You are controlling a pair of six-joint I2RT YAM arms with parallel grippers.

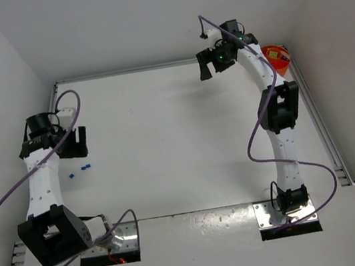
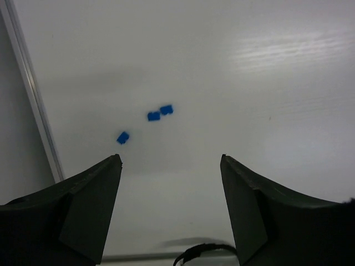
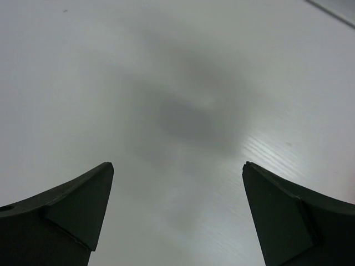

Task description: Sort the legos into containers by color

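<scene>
Three tiny blue legos (image 1: pixel 83 169) lie on the white table at the left; the left wrist view shows a touching pair (image 2: pixel 160 113) and a single one (image 2: pixel 123 137). My left gripper (image 1: pixel 79 143) hovers just behind them, open and empty, its tips (image 2: pixel 171 159) short of the bricks. The orange container (image 1: pixel 277 56) sits in the far right corner, partly hidden by the right arm. My right gripper (image 1: pixel 206 66) is raised at the far side, left of the container, open and empty (image 3: pixel 177 166) over bare table. No other lego colours show outside the container.
White walls close in on the left, back and right. A metal rail (image 1: pixel 321 124) runs along the table's right edge, another along the left (image 2: pixel 33 94). Purple cables loop off both arms (image 1: pixel 258 127).
</scene>
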